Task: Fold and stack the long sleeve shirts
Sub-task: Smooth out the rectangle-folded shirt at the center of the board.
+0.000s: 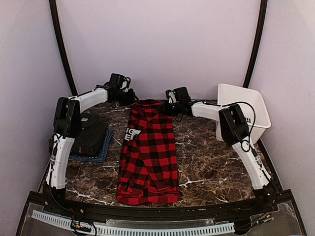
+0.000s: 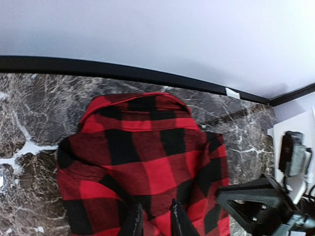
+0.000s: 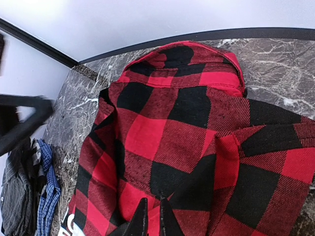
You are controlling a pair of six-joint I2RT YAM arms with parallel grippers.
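The red-and-black checked shirt [image 1: 147, 157] lies lengthwise down the middle of the table, collar at the far end, with white block letters [image 1: 132, 133] on black at its left edge. My left gripper [image 1: 132, 97] is at the collar's left side. In the left wrist view it [image 2: 156, 221] is closing on a bunch of the checked cloth [image 2: 147, 162]. My right gripper [image 1: 170, 109] is at the collar's right side. In the right wrist view it [image 3: 153, 219] is shut on the checked cloth [image 3: 187, 128]. The black shirt [image 1: 91, 135] lies folded on the blue shirt [image 1: 104, 150] at the left.
A white plastic basket [image 1: 243, 113] stands at the back right, behind the right arm. The table is dark marble [image 1: 211, 162] with a black rim [image 2: 98, 69] along the far wall. The folded stack also shows at the left of the right wrist view [image 3: 29, 196].
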